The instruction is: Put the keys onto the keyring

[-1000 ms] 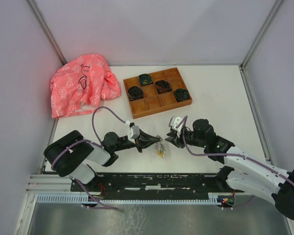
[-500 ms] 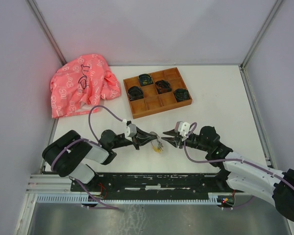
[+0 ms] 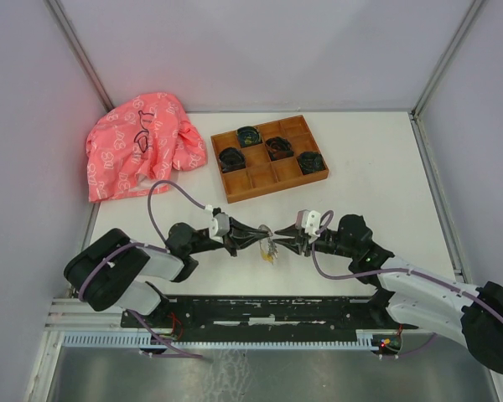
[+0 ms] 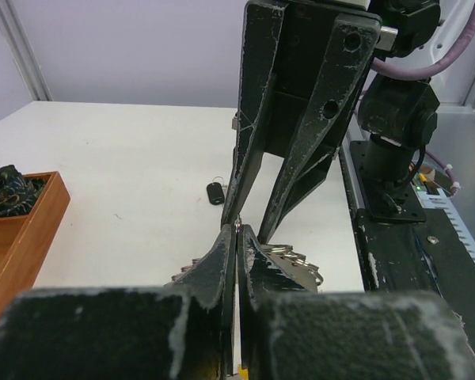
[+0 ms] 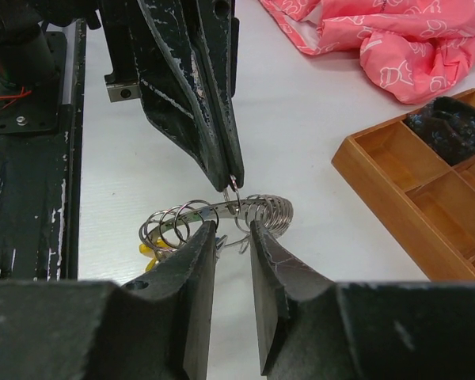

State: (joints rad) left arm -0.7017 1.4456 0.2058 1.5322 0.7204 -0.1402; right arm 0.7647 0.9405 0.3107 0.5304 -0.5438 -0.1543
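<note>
The keyring [image 5: 222,210] is a grey metal band strung with several small split rings, and it hangs well above the table. My left gripper [image 5: 233,184] is shut on one small ring at its top; in the left wrist view [image 4: 237,232] the jaws are pressed together on that thin wire. My right gripper [image 5: 232,235] is open, with its fingers straddling the band from the opposite side. A yellow tag [image 5: 148,249] hangs at the ring's left. A bit of blue [image 5: 222,239] shows behind my right gripper's left finger. A black-headed key [image 4: 214,192] lies on the table. The green tag is hidden.
A wooden tray [image 3: 270,157] with dark coiled bundles stands behind the grippers, and its corner shows in the right wrist view [image 5: 412,182]. A pink cloth [image 3: 141,144] lies at the back left. The arms' black base rail [image 3: 260,311] runs along the near edge.
My right gripper has shifted slightly left and risen to meet the left gripper at the keyring. The left gripper has shifted slightly up and back, still holding the ring.
</note>
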